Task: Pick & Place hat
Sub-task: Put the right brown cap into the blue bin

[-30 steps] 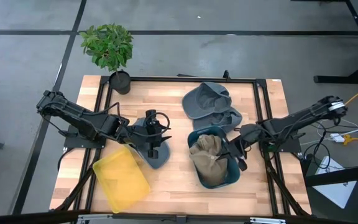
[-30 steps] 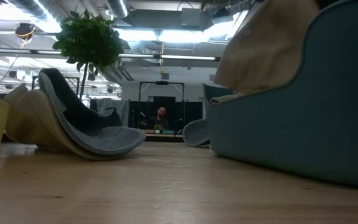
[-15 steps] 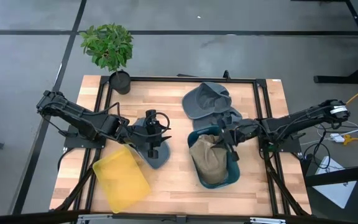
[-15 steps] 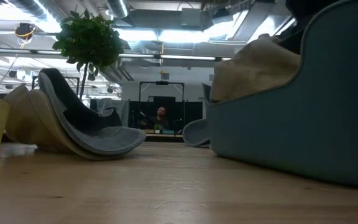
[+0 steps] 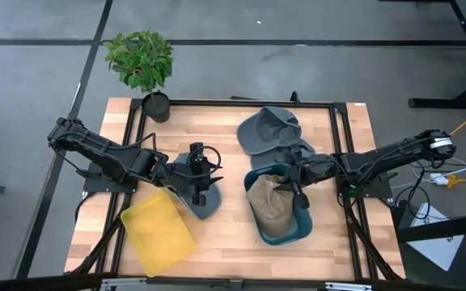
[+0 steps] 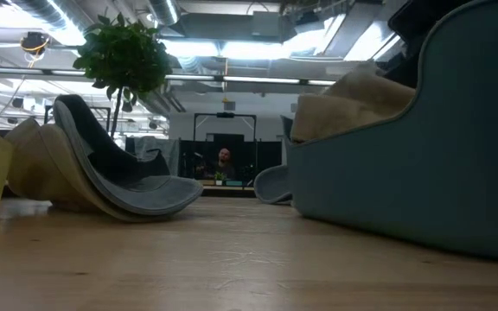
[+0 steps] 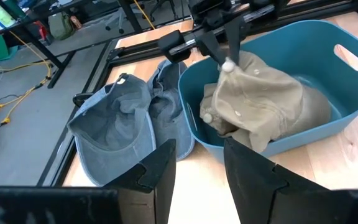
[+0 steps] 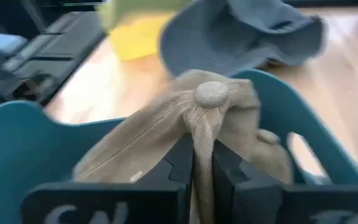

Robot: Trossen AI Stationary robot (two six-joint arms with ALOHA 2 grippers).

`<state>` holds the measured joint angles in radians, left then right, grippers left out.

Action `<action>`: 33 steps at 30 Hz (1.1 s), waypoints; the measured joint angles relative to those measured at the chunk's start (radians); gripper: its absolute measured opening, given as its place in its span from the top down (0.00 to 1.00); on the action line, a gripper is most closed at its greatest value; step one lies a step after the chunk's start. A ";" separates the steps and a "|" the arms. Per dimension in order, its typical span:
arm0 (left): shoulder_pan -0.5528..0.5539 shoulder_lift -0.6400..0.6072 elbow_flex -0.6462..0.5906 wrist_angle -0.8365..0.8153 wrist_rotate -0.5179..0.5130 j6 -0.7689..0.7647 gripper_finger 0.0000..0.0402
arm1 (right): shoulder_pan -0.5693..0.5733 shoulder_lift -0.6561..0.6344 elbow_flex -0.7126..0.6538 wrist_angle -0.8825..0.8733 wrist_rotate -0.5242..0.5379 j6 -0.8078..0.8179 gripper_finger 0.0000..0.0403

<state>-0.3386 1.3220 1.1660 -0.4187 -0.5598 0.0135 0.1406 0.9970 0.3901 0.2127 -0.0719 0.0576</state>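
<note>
low view: teal bin (image 6: 422,164) fills the right side, its right end cut off; only a tan hat (image 6: 353,102) crest shows above the rim. high view: tan hat sits inside the teal bin on the wooden desk (image 5: 225,230), right gripper (image 5: 296,187) over it. right wrist view: jaws clamped on a fold of the tan hat. left gripper (image 5: 198,184) over a grey hat (image 5: 203,204), jaws apart in the left wrist view. yellow bin (image 5: 158,232), potted plant (image 5: 142,65), more grey hats (image 5: 272,136). room behind: ceiling lights.
</note>
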 joint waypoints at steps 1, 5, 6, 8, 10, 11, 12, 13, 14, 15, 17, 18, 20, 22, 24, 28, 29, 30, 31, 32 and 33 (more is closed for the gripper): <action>0.000 0.000 0.000 0.000 0.000 0.000 0.68 | 0.000 0.000 0.000 -0.006 0.028 0.011 0.92; 0.000 0.000 0.000 -0.001 0.000 0.000 0.68 | 0.000 0.000 0.000 -0.025 0.128 0.050 0.91; 0.000 0.000 0.000 0.000 0.000 0.000 0.68 | 0.000 0.000 0.000 -0.025 0.133 0.060 0.90; 0.000 0.000 0.000 -0.001 0.000 0.000 0.68 | 0.000 0.000 0.000 -0.024 0.133 0.075 0.85; 0.000 0.000 0.000 -0.004 0.000 0.000 0.68 | 0.000 0.000 0.000 -0.024 0.133 0.097 0.80; 0.000 0.000 0.000 -0.004 0.000 0.000 0.68 | 0.000 0.000 0.000 -0.024 0.135 0.104 0.77; 0.000 0.000 0.000 -0.005 0.000 0.000 0.68 | 0.000 0.000 0.000 -0.024 0.136 0.110 0.73; 0.000 0.000 0.000 -0.004 0.000 0.000 0.68 | 0.000 0.000 0.000 -0.024 0.136 0.118 0.70; 0.000 0.000 0.000 -0.004 0.000 0.000 0.68 | 0.000 0.000 0.000 -0.024 0.136 0.122 0.67; 0.000 0.000 0.000 -0.005 0.000 0.000 0.68 | 0.000 0.000 0.000 -0.024 0.136 0.122 0.63; 0.000 0.000 0.000 -0.005 0.000 0.000 0.68 | 0.000 0.000 0.012 -0.040 0.135 0.100 0.57; 0.000 0.000 0.000 -0.005 0.000 0.000 0.68 | 0.000 0.000 0.025 -0.054 0.136 0.087 0.55; 0.000 0.000 0.000 -0.005 0.000 0.000 0.67 | 0.000 0.000 0.062 -0.106 0.154 0.076 0.51; 0.000 0.000 0.000 -0.005 0.000 0.000 0.67 | 0.000 0.000 0.105 -0.191 0.190 0.088 0.49; 0.000 0.000 0.000 -0.005 0.001 0.000 0.67 | 0.000 0.000 0.150 -0.278 0.217 0.114 0.49; 0.000 0.000 0.000 -0.005 0.003 0.000 0.68 | 0.001 0.000 0.211 -0.383 0.219 0.138 0.48; 0.000 0.000 0.000 -0.005 0.003 0.000 0.68 | 0.001 0.000 0.222 -0.389 0.218 0.135 0.48; 0.000 0.000 0.000 -0.005 0.003 0.000 0.68 | 0.001 0.000 0.235 -0.394 0.219 0.128 0.48; 0.000 0.000 0.000 -0.006 0.003 0.000 0.68 | 0.001 0.000 0.249 -0.398 0.219 0.122 0.48; 0.000 0.000 0.000 -0.006 0.003 0.000 0.68 | 0.001 0.000 0.268 -0.404 0.219 0.121 0.48; 0.000 0.000 0.000 -0.008 0.003 0.000 0.68 | 0.001 0.000 0.288 -0.416 0.219 0.123 0.48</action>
<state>-0.3386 1.3220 1.1660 -0.4265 -0.5568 0.0135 0.1417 0.9970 0.6781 -0.2038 0.1471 0.1802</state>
